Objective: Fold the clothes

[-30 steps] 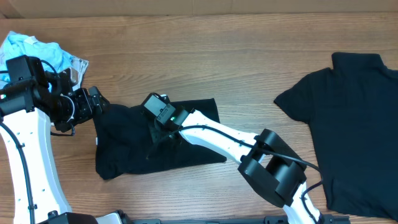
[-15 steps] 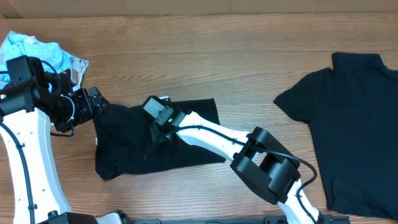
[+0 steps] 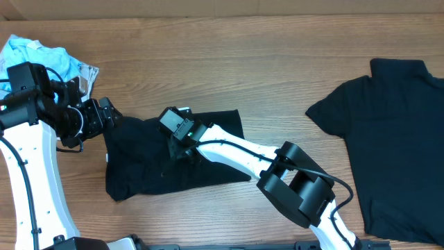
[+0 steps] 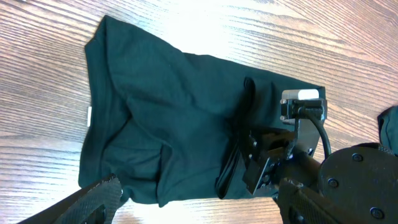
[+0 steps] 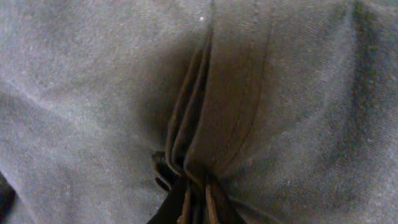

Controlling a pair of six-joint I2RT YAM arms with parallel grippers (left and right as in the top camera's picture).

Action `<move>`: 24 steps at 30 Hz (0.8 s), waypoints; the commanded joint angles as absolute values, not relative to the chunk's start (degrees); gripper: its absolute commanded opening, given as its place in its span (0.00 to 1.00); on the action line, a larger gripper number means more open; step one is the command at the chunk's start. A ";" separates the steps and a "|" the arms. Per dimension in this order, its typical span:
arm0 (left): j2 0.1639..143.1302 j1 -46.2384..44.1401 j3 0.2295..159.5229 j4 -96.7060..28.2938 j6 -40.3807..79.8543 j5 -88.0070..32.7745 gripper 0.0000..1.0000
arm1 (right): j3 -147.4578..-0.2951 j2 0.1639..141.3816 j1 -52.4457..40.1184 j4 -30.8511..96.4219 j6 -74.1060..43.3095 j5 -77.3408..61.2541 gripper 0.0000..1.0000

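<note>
At far left lies a blue cloth [image 3: 38, 55]; next, the left gripper [image 3: 109, 117] hangs wide open high above a half-folded shirt [image 3: 139, 170] (rumpled, not yet squared), a pleat of which the right gripper [image 3: 179, 148] pinches; far right, a second shirt [image 3: 399, 139] lies flat, unfolded.

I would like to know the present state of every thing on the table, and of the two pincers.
middle black T-shirt: bunched and creased, with one fold pinched up.
right black T-shirt: spread flat, not folded.
light blue cloth: crumpled in a heap.
left pincer: open, high above the middle black T-shirt.
right pincer: shut on a fold of the middle black T-shirt.
</note>
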State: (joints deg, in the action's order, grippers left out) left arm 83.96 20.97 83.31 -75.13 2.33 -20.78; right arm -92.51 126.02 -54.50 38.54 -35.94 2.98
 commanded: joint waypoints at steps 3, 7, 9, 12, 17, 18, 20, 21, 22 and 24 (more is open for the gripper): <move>83.85 20.32 84.55 -75.13 0.54 -20.40 0.84 | -94.45 125.43 -54.68 41.01 -33.82 3.22 0.04; 83.85 20.32 84.55 -74.96 0.56 -20.40 0.84 | -95.81 123.63 -54.57 44.12 -33.87 4.69 0.04; 83.85 20.34 84.55 -74.98 0.54 -20.38 0.84 | -96.60 123.09 -54.02 46.89 -33.87 4.69 0.04; 83.85 20.32 84.55 -74.98 0.36 -20.40 0.84 | -97.14 122.63 -53.01 49.71 -33.87 4.69 0.04; 83.85 20.32 84.55 -74.83 0.36 -20.40 0.84 | -97.27 120.62 -51.70 51.59 -29.89 4.45 0.04; 83.85 20.32 84.55 -74.72 0.36 -20.40 0.84 | -97.27 119.96 -51.70 51.59 -28.45 4.45 0.04; 83.85 20.32 84.55 -74.56 0.36 -20.40 0.85 | -97.27 118.91 -51.70 51.62 -26.87 4.45 0.04; 83.88 20.32 84.55 -74.56 0.36 -20.40 0.85 | -97.27 118.63 -51.70 51.68 -26.89 4.45 0.04; 83.88 20.32 84.53 -74.56 0.36 -20.40 0.86 | -97.27 118.21 -51.70 51.88 -26.94 4.40 0.04; 83.90 20.32 84.53 -74.56 0.36 -20.40 0.86 | -97.27 117.86 -51.64 52.49 -26.96 4.43 0.04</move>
